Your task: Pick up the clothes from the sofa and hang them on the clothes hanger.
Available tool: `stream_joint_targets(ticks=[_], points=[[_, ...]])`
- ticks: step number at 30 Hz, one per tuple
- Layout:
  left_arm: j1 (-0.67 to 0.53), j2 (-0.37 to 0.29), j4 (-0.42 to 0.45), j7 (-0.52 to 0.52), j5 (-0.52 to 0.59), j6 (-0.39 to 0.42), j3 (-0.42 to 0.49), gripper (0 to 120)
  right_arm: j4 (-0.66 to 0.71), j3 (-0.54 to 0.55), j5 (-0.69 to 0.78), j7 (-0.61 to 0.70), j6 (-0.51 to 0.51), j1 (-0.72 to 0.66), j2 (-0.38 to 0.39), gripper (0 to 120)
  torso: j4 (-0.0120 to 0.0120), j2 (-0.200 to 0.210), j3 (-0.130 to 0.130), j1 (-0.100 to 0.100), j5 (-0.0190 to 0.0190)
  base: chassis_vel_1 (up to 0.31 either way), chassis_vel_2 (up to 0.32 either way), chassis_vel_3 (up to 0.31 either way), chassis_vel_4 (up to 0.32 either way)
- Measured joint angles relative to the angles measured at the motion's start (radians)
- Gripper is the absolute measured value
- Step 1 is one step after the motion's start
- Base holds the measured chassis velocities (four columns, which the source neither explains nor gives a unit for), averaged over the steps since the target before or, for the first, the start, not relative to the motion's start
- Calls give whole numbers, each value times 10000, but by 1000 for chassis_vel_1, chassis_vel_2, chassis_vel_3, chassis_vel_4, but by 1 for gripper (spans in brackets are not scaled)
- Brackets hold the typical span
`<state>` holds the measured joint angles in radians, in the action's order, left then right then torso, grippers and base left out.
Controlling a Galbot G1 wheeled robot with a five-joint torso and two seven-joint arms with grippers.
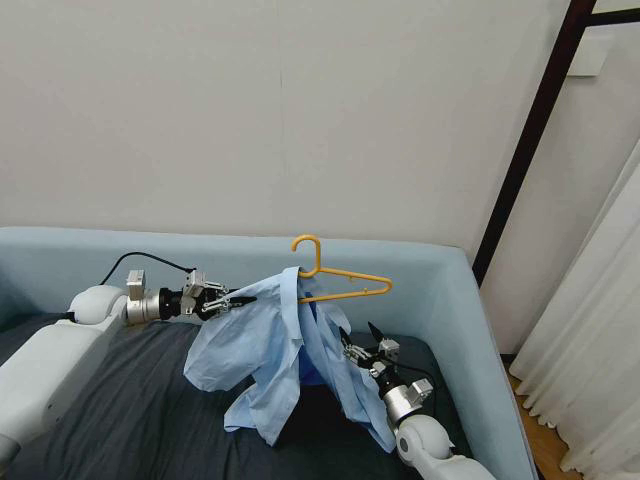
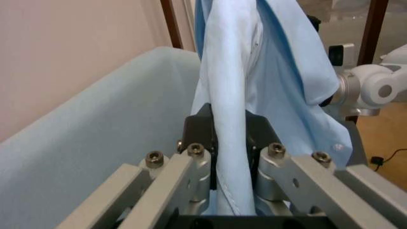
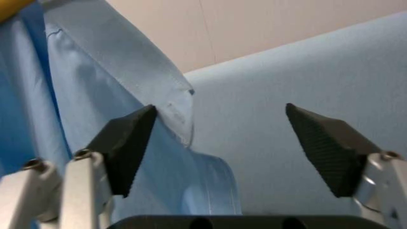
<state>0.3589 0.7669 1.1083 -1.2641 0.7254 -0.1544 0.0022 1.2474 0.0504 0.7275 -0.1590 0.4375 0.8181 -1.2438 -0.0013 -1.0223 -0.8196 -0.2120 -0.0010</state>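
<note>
Black-padded, the right pincer [image 1: 358, 343] stands wide open at the front and holds nothing; one finger is just beside a hem of the light-blue shirt [image 1: 262, 350]. The shirt hangs above the dark seat of the sofa [image 1: 445, 300], draped on an orange hanger [image 1: 345, 284]. Farther back, the left pincer [image 1: 243, 298] is closed on a fold of the shirt, in front of the sofa's pale backrest.

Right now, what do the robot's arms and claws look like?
Both arms are rounded white shells with silver wrists. The left claw and right claw are bolted metal linkages tipped with black textured wedge pads. A black cable loops over the left wrist.
</note>
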Motion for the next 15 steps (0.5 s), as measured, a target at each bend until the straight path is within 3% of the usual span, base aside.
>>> stream_joint_targets(ticks=[12,15], points=[[48,-154,46,34,122,-106,-40,8,-50,-108,304,-1049,-111,147,-39,36,-1,0,0,0,2,0,0,0,0],[123,-101,24,34,72,-127,-111,8,-32,-103,526,-1487,-172,186,23,20,0,0,0,0,0,0,0,0,0]])
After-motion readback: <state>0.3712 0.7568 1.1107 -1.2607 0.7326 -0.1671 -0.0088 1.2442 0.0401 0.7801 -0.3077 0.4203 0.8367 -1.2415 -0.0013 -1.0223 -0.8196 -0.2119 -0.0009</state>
